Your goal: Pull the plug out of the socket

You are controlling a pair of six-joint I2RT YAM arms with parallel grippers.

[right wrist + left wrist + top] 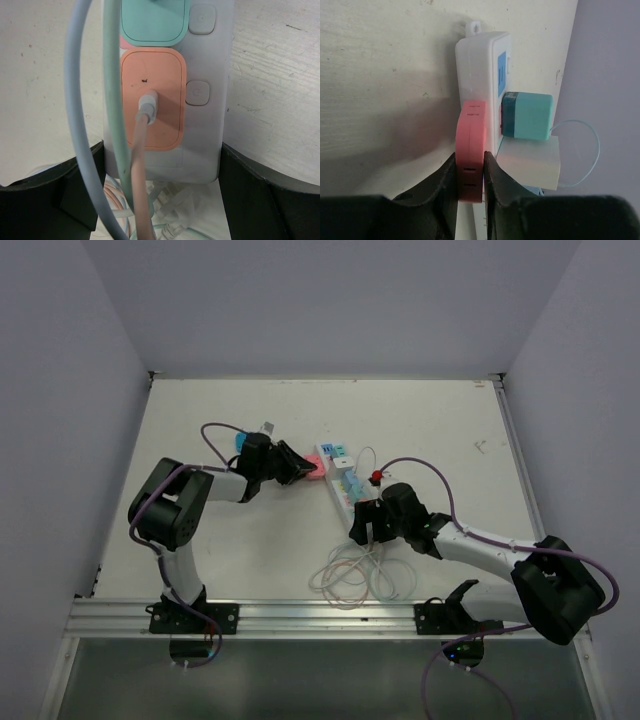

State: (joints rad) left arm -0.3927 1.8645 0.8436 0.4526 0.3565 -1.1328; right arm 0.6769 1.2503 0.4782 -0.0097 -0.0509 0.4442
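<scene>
Left gripper (470,159) is clamped on the pink plug (471,130), one finger on each broad face. That plug sits tight against the left long side of the socket (476,70); from where I stand I cannot tell whether its pins are seated or already free. The socket lies near the middle of the table (250,540), running away from the arms; it looks like light, hard plastic, likely to slide or lift if only the plug is tugged, so it wants bracing. The plug looks stiff and smooth, thin across the grip; its flat faces are the sensible hold, and a straight pull away from the socket's left side seems best. On top of the socket stand a teal adapter (526,116) and a white adapter (530,160); nearer its front end sits an orange adapter (152,100) with a cable. Right gripper (161,150) grips that front end, a finger against each long side. Just in front of the socket loose cords (355,580) lie coiled; the table is matt off-white and scuffed, with plain lilac walls (330,300) round it.
</scene>
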